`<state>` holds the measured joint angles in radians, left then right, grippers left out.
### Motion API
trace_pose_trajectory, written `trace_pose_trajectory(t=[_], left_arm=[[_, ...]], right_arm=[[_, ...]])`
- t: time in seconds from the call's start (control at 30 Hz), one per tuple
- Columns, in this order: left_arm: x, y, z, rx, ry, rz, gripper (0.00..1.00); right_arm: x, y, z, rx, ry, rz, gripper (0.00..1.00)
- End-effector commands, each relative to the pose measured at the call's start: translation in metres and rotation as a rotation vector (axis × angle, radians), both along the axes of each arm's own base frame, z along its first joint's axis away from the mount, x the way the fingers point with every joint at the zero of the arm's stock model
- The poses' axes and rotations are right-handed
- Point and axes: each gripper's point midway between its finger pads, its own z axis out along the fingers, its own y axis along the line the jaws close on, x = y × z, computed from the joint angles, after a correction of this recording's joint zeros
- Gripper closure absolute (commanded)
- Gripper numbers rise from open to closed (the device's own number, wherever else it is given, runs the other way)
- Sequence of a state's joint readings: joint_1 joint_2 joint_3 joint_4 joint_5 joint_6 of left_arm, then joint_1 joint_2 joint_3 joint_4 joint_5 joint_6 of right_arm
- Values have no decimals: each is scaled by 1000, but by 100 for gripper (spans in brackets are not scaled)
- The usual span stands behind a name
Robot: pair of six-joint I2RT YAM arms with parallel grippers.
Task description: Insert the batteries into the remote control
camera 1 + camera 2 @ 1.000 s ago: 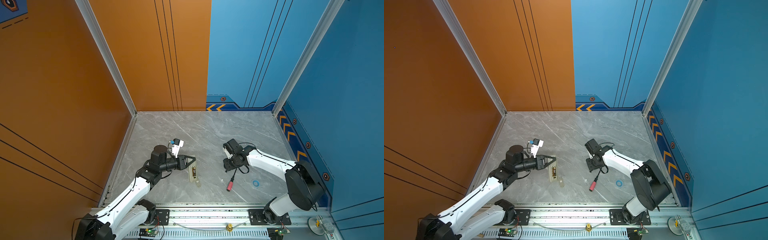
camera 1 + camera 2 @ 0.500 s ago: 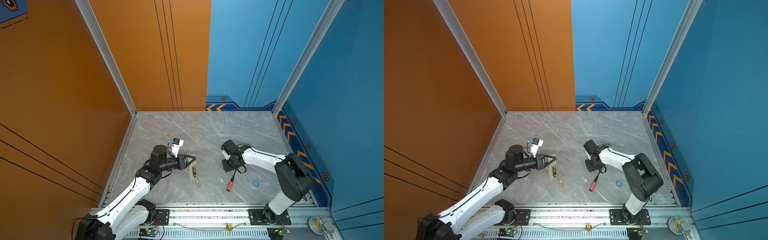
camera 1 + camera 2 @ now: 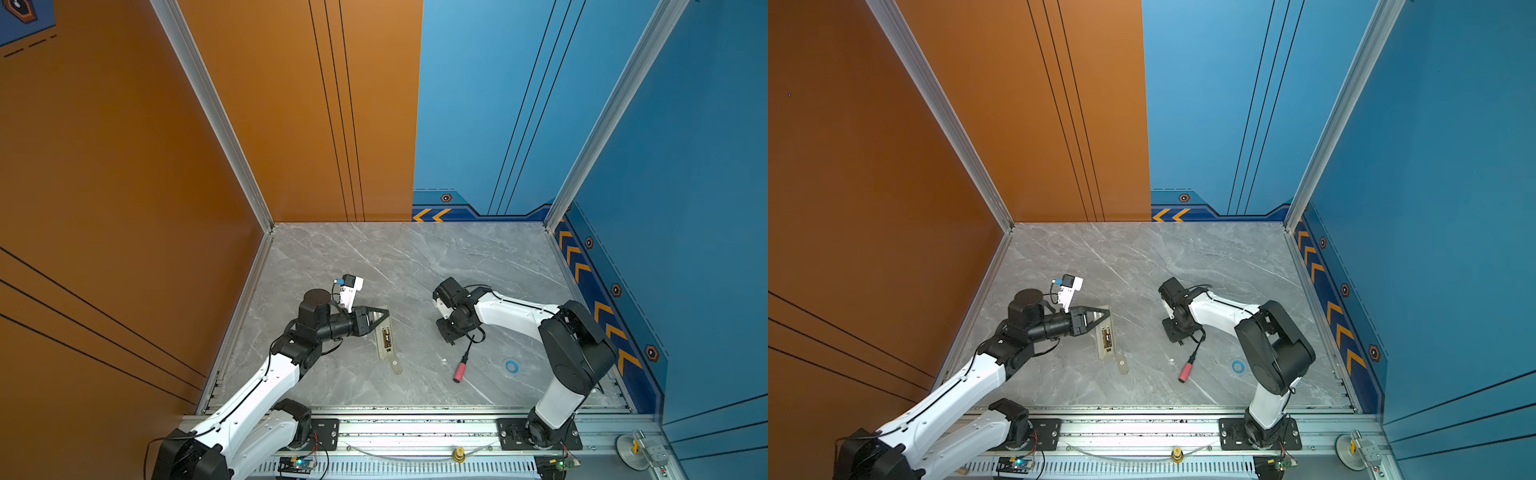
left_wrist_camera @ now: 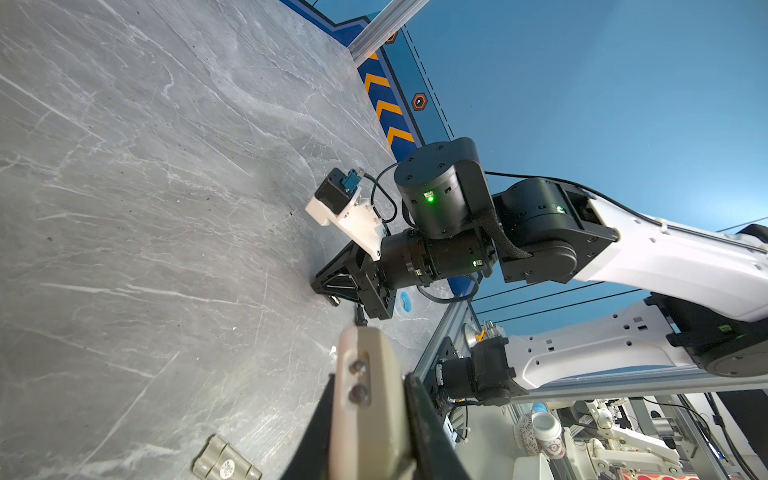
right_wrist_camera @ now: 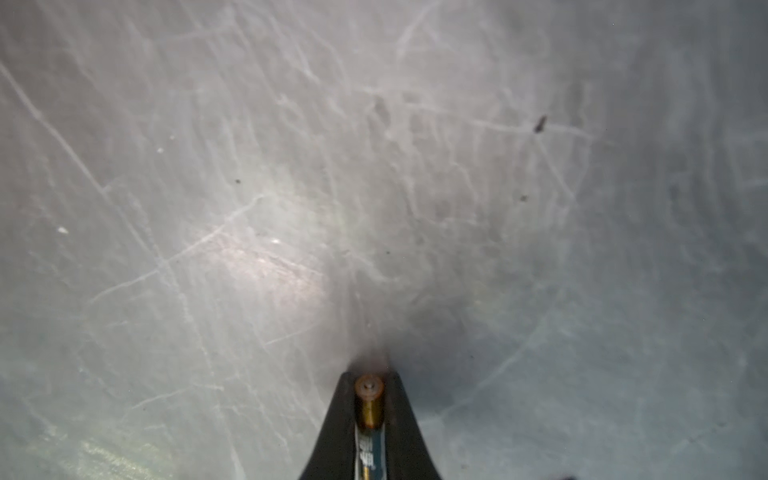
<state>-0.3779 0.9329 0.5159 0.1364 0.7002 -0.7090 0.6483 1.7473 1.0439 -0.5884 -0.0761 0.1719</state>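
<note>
Spanning grey marble tabletop [image 3: 407,257], orange, blue walls

You're basically working in a purpose-built robot test cell in a lab, not anybody's home. The giveaways: tall orange wall panels [image 3: 124,166] and blue wall panels [image 3: 685,166] boxing in a grey marble-look tabletop [image 3: 395,257], with aluminium corner posts [image 3: 208,108] and orange chevron trim [image 3: 582,266] along the base. Up front you've got an aluminium mounting rail [image 3: 415,428] with both arm bases bolted to it, plus exposed circuit boards [image 3: 297,462] and loose wiring. Through the left wrist view you can see more white robot arms [image 4: 623,440] and framing beyond the cell, so it's a multi-station robotics lab.
</note>
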Motion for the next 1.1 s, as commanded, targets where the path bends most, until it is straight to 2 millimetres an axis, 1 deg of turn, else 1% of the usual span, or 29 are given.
trace_pose_trajectory(t=[0.0, 0.07, 0.13, 0.37, 0.5, 0.6, 0.77, 0.93, 1.07], left_arm=[[-1, 1, 4, -25, -14, -6, 100], [-2, 1, 4, -25, -13, -5, 100], [-1, 2, 4, -27, -14, -3, 100], [0, 4, 4, -28, -12, 6, 100], [0, 5, 5, -28, -11, 12, 100], [0, 7, 5, -26, -13, 19, 100], [0, 8, 7, -28, -17, 23, 100], [0, 10, 8, -28, -19, 25, 100], [0, 10, 8, -25, -19, 28, 100]], right_arm=[[-17, 2, -4, -70, 55, 113, 91], [-18, 3, -4, -82, 62, 140, 92], [-26, 12, -3, -89, 62, 195, 92], [-41, 36, 4, -103, 37, 363, 91], [-48, 45, 5, -88, 40, 415, 90], [-54, 49, 3, -89, 45, 451, 88], [-56, 49, -1, -101, 56, 460, 87], [-54, 49, 0, -113, 50, 456, 82], [-53, 51, 6, -107, 35, 443, 76]])
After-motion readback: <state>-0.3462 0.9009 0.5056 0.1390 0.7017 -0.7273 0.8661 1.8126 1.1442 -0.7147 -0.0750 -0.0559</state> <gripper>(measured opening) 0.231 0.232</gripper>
